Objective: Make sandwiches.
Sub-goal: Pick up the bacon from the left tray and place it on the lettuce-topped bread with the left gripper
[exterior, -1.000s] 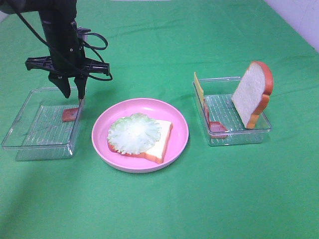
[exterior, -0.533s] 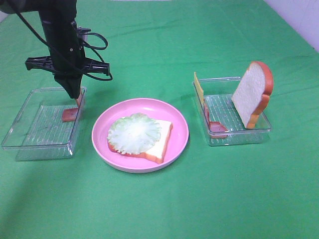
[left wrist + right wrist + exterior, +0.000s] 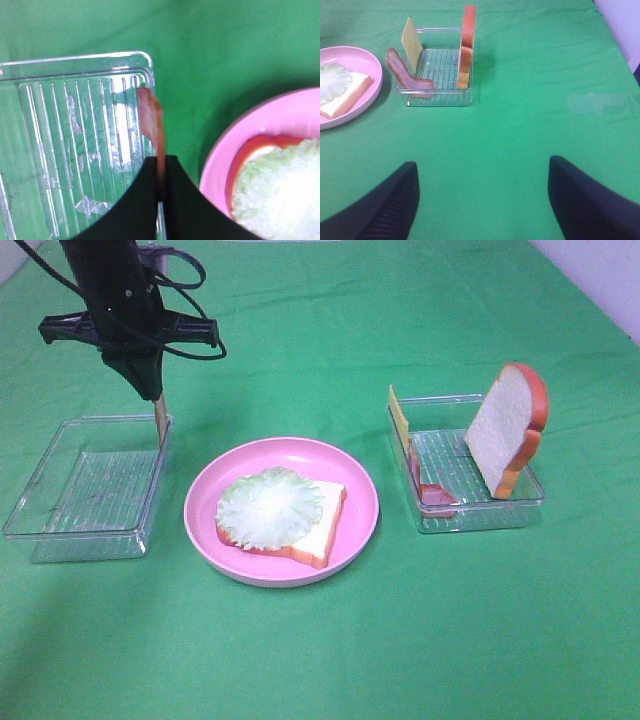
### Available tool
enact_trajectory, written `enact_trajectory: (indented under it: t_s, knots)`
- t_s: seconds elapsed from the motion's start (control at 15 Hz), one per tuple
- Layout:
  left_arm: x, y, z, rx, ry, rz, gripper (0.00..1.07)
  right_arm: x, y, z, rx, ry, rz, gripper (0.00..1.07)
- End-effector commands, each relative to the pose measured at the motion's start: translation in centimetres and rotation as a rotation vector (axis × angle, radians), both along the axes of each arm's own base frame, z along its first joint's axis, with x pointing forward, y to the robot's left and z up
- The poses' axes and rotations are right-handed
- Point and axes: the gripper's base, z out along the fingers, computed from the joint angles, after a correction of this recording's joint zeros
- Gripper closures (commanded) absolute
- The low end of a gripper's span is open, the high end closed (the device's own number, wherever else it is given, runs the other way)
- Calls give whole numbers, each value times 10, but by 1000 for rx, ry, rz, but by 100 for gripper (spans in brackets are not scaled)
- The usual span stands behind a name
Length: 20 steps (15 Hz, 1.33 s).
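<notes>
My left gripper (image 3: 153, 392) has just clamped tight on the thin pinkish-red bacon strip (image 3: 151, 117) and lifted it out of the ribbed clear plastic tray (image 3: 90, 540) left of the round pink plate (image 3: 360, 490) — I judge the next layer is ready to travel. My right gripper (image 3: 482, 200) hangs wide open, holding nothing. On the plate, pale green ruffled lettuce (image 3: 270, 505) covers an orange-crusted white bread slice (image 3: 322, 515). Right of the plate, a second clear tray (image 3: 480, 515) holds a square pale yellow cheese slice (image 3: 399, 418), another bacon strip (image 3: 435, 496) and an upright bread slice (image 3: 505, 430).
</notes>
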Motion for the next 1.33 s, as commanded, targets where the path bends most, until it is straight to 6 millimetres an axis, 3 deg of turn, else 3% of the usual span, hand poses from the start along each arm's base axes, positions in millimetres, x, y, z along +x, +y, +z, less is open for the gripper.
enact_trajectory:
  t_s: [0.07,0.33,0.47,0.53,0.6,0.87,1.0,1.33]
  knots:
    - [-13,-3,22,-71,40,-41,107,-1,0,0,-15,-21,4,38]
    - [-27,-27,44,-285,51,-149,107,-1,0,0,-15,-21,4,38]
    - [-33,-46,42,-335,69,-214,107,-1,0,0,-15,-21,4,38]
    - [-45,-73,37,-338,88,-290,107,-1,0,0,-15,-21,4,38]
    - [-53,-88,33,-334,102,-324,107,-1,0,0,-15,-21,4,38]
    - [-70,-121,18,-312,148,-401,107,-1,0,0,-15,-21,4,38]
    - [-74,-132,5,-281,170,-428,107,-1,0,0,-15,-21,4,38]
    - [-65,-121,-24,-101,176,-392,107,-1,0,0,-14,-22,5,38]
